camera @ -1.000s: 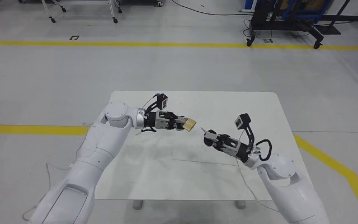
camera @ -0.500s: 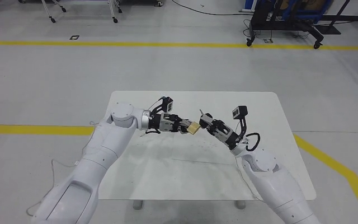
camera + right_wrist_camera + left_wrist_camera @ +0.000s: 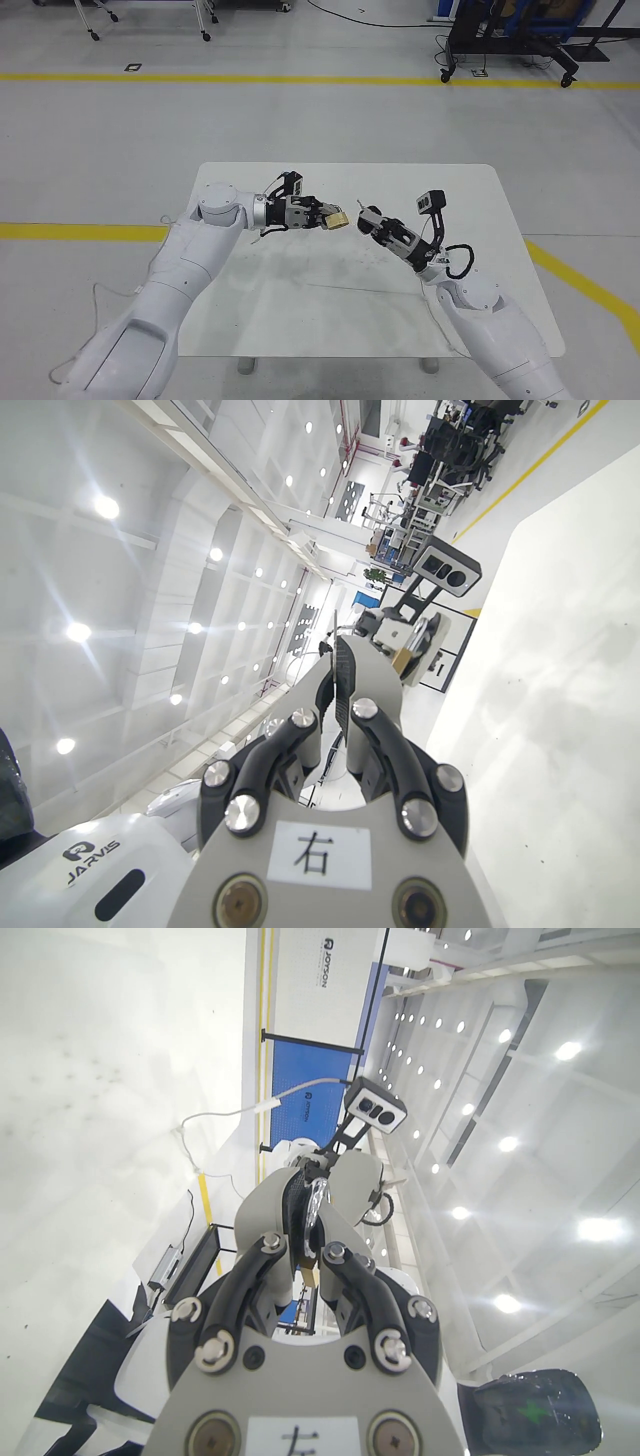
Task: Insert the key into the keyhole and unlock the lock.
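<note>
A brass padlock [image 3: 338, 218] is held above the middle of the white table [image 3: 455, 190], my left gripper [image 3: 322, 216] shut on it. The left wrist view shows its brass body [image 3: 310, 1275] and steel shackle [image 3: 316, 1197] between the closed fingers [image 3: 260, 1208]. Just right of the lock, my right gripper [image 3: 367, 218] is shut on a thin metal key [image 3: 333, 634] whose blade sticks out past the fingertips. In the right wrist view the padlock [image 3: 401, 658] hangs a short way beyond the key, apart from it.
Both arms hover over the table's centre, and the tabletop around them is bare. Yellow floor lines and a wheeled rack [image 3: 510, 40] lie well beyond the far edge.
My right gripper has swung up and left with the key, closing on the lock. The left gripper pushed the lock forward, then drew it slightly back and up.
</note>
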Controlling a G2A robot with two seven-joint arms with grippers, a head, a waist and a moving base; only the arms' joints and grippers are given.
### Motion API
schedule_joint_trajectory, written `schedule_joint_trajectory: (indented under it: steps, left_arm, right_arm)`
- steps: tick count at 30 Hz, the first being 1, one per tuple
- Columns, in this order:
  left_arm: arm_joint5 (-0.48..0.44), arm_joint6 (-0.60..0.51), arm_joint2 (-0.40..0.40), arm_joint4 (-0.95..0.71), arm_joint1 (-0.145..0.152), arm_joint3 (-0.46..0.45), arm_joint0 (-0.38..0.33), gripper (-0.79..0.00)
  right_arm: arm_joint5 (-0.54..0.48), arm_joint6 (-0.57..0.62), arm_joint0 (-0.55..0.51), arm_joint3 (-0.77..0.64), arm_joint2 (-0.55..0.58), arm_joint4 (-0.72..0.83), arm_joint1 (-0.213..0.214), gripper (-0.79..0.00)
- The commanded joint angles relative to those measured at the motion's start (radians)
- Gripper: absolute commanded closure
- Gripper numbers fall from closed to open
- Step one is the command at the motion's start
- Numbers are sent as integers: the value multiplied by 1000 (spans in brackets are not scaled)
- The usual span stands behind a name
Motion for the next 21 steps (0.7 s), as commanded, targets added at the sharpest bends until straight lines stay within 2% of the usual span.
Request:
schedule_joint_trajectory:
  steps: [1,5,9,21]
  left_arm:
    - [17,31,3,7,-2,1,1,0]
    - [39,77,9,23,-4,-8,5,0]
    - [41,82,7,30,-3,-17,9,0]
    - [28,101,-1,53,1,-39,18,0]
  right_arm:
    - [49,4,-10,-16,-8,-13,1,0]
    - [176,27,-14,-39,-15,-20,3,0]
    - [248,33,-21,-58,-8,-18,6,0]
    - [327,7,-28,-68,-2,-22,6,0]
